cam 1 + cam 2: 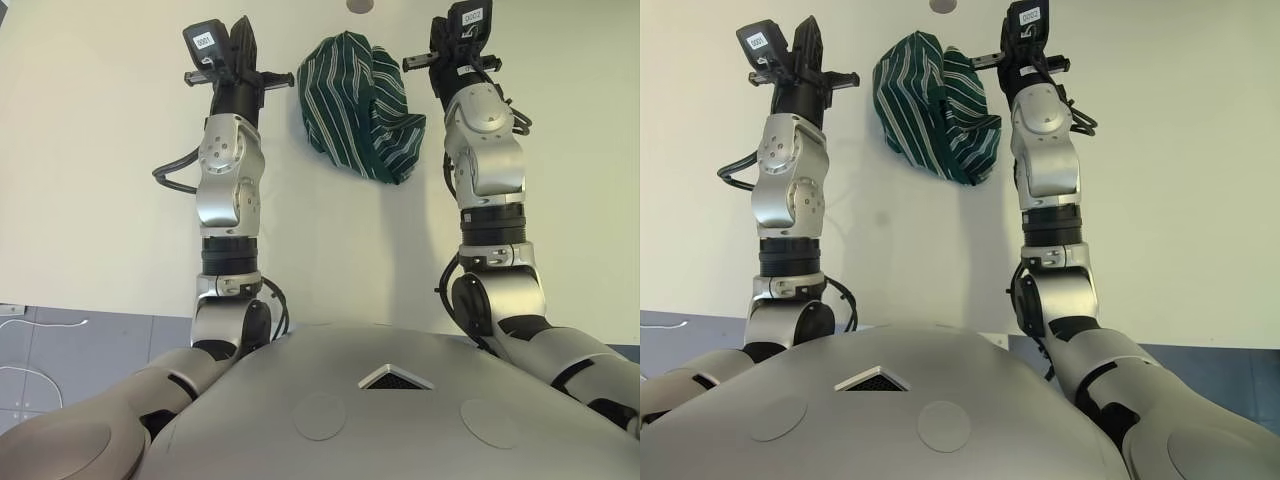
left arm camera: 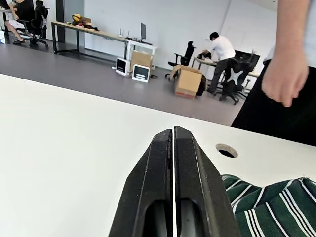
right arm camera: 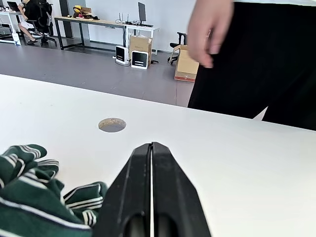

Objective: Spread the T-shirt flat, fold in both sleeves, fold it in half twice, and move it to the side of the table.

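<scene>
Starting left: left gripper [image 2: 173, 132] is over the plain white table [image 1: 90, 150], black fingers pressed together, nothing held. Between the arms lies the dark-green, white-striped fabric T-shirt [image 1: 355, 105], bunched in a heap (not spread at all), just beside both grippers. Right gripper [image 3: 151, 146] is likewise clamped on nothing. Risk, as I judge it: pinching into the heap may catch several layers at once, so pulling drags the lump instead of opening it.
</scene>
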Controlling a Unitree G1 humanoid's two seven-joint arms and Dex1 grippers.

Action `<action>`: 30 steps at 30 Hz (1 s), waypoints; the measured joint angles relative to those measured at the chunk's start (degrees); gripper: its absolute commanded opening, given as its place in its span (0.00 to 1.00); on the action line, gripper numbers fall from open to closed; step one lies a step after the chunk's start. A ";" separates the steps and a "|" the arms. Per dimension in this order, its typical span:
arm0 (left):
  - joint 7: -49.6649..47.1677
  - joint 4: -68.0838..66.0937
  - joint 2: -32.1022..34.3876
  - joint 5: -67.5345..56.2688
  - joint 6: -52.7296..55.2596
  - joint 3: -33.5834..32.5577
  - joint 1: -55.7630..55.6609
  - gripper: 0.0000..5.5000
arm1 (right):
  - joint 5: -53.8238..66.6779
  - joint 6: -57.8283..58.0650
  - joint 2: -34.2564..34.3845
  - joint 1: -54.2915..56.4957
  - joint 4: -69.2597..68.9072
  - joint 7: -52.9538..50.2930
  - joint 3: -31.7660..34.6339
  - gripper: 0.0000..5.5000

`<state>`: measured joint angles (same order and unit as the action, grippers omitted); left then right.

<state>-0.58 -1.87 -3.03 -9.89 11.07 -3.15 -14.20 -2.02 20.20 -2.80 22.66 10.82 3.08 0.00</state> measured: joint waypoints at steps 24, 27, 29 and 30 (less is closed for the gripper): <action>54.75 1.74 37.54 23.36 -19.87 34.09 -18.53 0.34 | 6.42 1.92 -16.61 -16.20 -14.19 27.30 -6.01 0.12; 60.96 -8.93 37.50 27.26 -33.63 38.76 -28.34 0.34 | 4.43 1.93 -14.21 -18.14 -13.96 23.15 -7.26 0.12; 61.40 -17.33 37.55 31.69 -42.07 41.14 -32.57 0.34 | 4.04 1.92 -12.31 -19.74 -14.14 21.27 -8.16 0.12; 61.35 -19.59 37.27 32.77 -44.42 41.62 -33.52 0.34 | 3.94 1.81 -12.10 -20.44 -14.21 20.84 -8.48 0.12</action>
<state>60.77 -21.46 34.23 22.88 -33.35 38.47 -47.72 1.91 22.01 -14.90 2.21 -3.39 23.93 -8.48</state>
